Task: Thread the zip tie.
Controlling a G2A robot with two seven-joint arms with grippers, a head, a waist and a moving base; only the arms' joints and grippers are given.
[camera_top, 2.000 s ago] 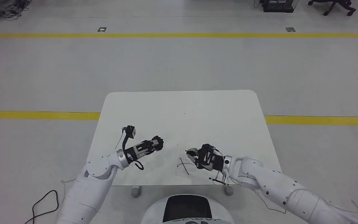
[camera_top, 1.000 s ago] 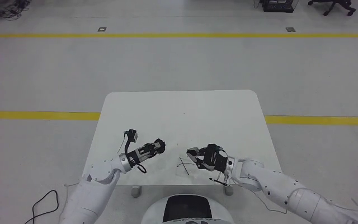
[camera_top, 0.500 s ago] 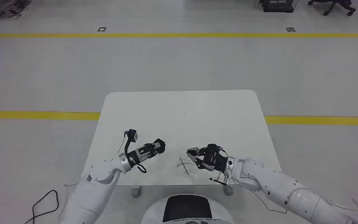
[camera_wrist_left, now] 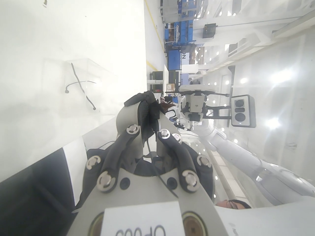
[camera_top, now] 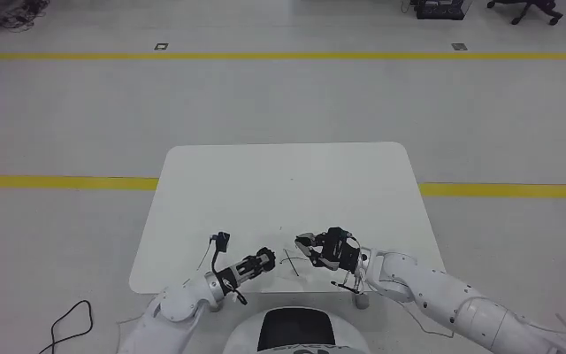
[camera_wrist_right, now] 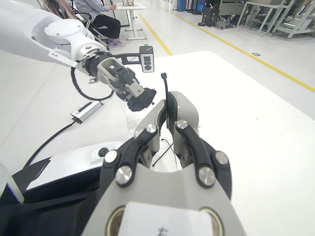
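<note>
Since two seconds back, left claw has swung in across the desk and now sits just beside right claw, tips turned toward it; right claw has kept its place. Right claw is pinched on the zip tie, gripping the strap so the head stands clear above it, presented, I judge, for the other claw to meet. Left claw looks pressed together; whether it holds anything I cannot tell. Two spare ties lie crossed on the desk, between and below the two claws.
</note>
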